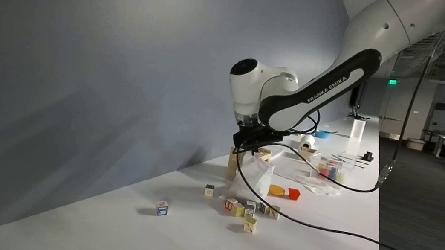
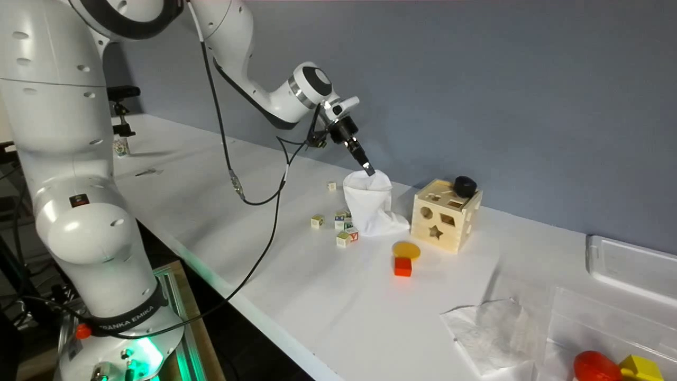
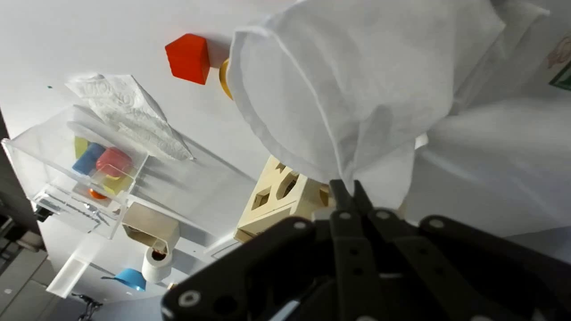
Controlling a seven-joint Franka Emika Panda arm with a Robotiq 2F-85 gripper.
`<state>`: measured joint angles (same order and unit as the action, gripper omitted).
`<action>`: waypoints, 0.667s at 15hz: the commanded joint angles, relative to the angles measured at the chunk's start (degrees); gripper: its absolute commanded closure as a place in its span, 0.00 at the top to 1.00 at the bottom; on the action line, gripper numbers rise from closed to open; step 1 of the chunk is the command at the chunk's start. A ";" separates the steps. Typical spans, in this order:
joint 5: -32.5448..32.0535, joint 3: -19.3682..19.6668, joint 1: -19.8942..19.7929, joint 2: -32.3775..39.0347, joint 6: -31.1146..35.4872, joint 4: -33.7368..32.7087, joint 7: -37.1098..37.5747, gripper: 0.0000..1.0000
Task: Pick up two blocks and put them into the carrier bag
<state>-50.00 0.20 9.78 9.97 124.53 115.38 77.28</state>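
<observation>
On the tabletop (image 2: 370,317), blocks (image 2: 343,239) and a wooden box (image 2: 449,233) flank the bag (image 2: 369,206), its rim pinched by the gripper (image 3: 350,188).

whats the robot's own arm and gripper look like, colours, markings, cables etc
The arm is white and rounded with black trim, lettered FRANKA EMIKA on a black band. The gripper is black, with two narrow fingers and round silvery screw heads. A loose black cable with a silvery connector loops outside the arm.
</observation>
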 commanded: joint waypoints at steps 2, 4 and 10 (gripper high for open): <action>-0.98 -1.06 -0.89 0.66 2.89 0.43 1.96 0.33; 0.45 -1.56 -0.86 -0.92 4.20 0.79 0.51 0.46; 5.22 -3.68 -0.90 -7.58 6.95 2.54 -3.35 0.89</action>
<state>-48.55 -1.96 9.79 7.35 130.08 115.35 77.01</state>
